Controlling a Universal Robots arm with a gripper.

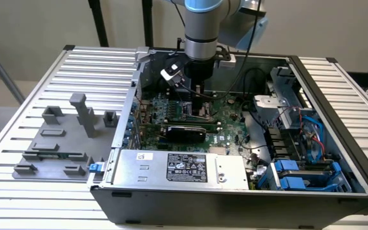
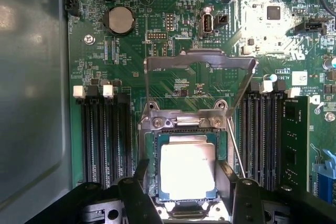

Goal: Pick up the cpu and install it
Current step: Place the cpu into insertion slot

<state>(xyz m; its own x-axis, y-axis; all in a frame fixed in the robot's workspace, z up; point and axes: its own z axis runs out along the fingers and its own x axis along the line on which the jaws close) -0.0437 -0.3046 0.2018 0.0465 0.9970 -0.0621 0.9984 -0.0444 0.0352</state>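
1. Plainly, the cpu (image 2: 187,163) lies flat in the socket (image 2: 181,122) on the motherboard (image 2: 157,19), silvery top up and edges square with the socket frame. By that, the placing part of the task looks done.
2. The gripper (image 2: 184,176) hangs directly over the chip with its jaws spread wide. One finger stands at each side with a visible gap to the chip's edges, so it grasps nothing. In the exterior view the gripper (image 1: 197,91) reaches down from the arm (image 1: 203,28) into the open computer case (image 1: 235,203).
3. The load plate (image 2: 199,57) stands tilted up and back from the socket, and its thin lever (image 2: 237,148) is swung free beside it. This leaves the socket open from above, and the chip is seated but not yet clamped.
4. Memory slots (image 2: 105,140) flank the socket on both sides, and a coin battery (image 2: 119,20) sits well apart from it on the board.
5. The case lies on its side with the panel off, on a table of metal slats (image 1: 94,57). The power supply (image 1: 178,167) sits along the near wall, with a black expansion card (image 1: 184,130) between it and the socket.
6. Grey fixture blocks (image 1: 63,139) stand on the table outside the case, at the exterior view's left. A plain beige wall runs behind.
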